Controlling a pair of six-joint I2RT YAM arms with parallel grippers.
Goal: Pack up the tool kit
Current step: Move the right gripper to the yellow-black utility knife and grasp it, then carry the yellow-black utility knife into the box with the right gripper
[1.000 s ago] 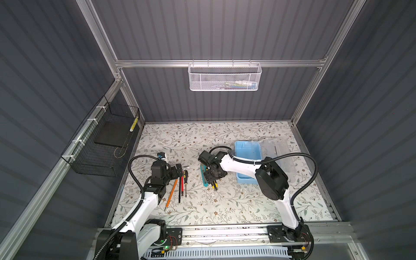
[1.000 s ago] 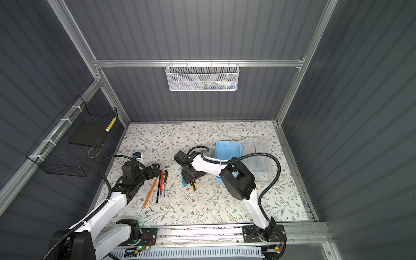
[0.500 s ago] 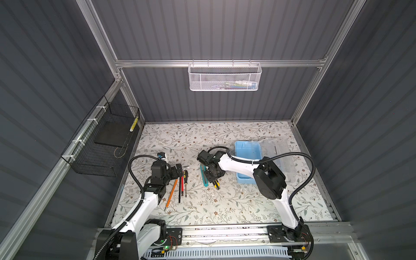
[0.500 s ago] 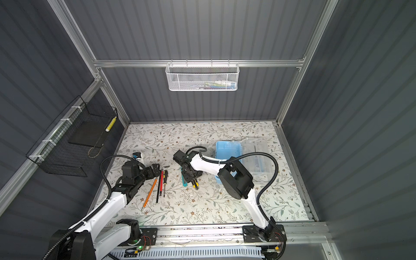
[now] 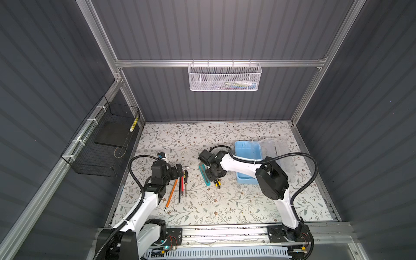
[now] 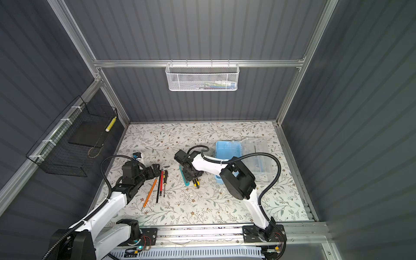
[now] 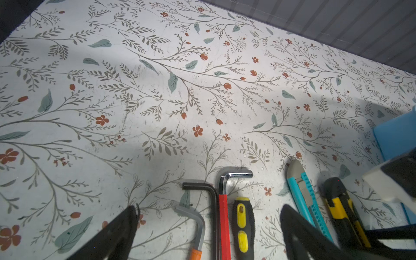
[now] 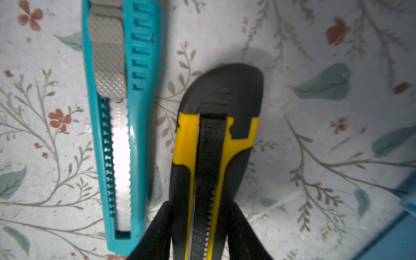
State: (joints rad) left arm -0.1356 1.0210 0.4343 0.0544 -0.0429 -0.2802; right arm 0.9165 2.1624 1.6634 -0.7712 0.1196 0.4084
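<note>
A: "How does the right gripper (image 8: 199, 211) stand?"
B: "Its jaws pinch the yellow knife (image 8: 216, 139). The teal cutter (image 8: 112, 112) lies just beside it, at nine o'clock."
A: "And its best move?"
B: "It should lift straight up, clear of the cutter, then carry to the open blue box (image 5: 247, 150) at two o'clock. The left gripper (image 7: 209, 211) gapes wide and holds nothing."

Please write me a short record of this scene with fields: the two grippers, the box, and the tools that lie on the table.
left gripper: open, above the hex keys, holding nothing
right gripper: shut on the yellow and black knife, on the table
teal knife: beside that knife, not touching it
screwdriver: beside the hex keys
box: light-blue, lid open beside it, no tools visible inside
</note>
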